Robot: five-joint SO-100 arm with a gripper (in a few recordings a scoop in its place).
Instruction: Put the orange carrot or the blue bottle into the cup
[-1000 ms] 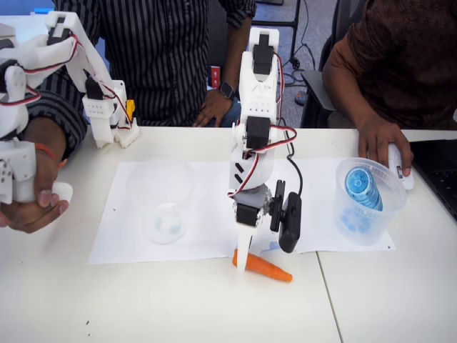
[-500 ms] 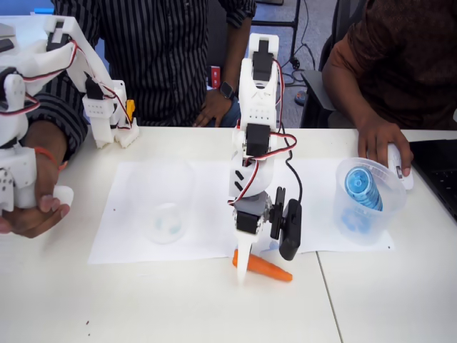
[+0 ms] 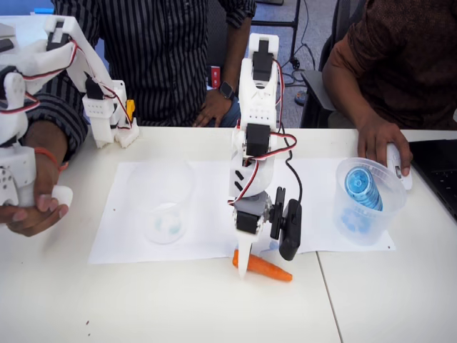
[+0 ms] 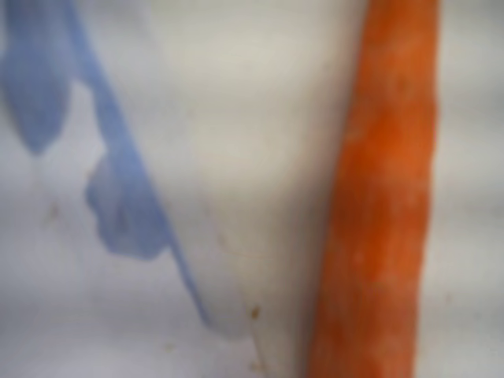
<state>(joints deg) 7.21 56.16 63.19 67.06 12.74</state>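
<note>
Your pincer (image 3: pixel 244 266) dropped slightly onto the orange carrot's (image 3: pixel 268 268) left end; its grip couldn't be told, the cup (image 3: pixel 161 201) waited far left

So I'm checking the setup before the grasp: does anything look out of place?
Only the orange carrot: it lies on the bare table just off the white paper sheet, at the end effector. Nothing looks spilled or damaged.
</note>
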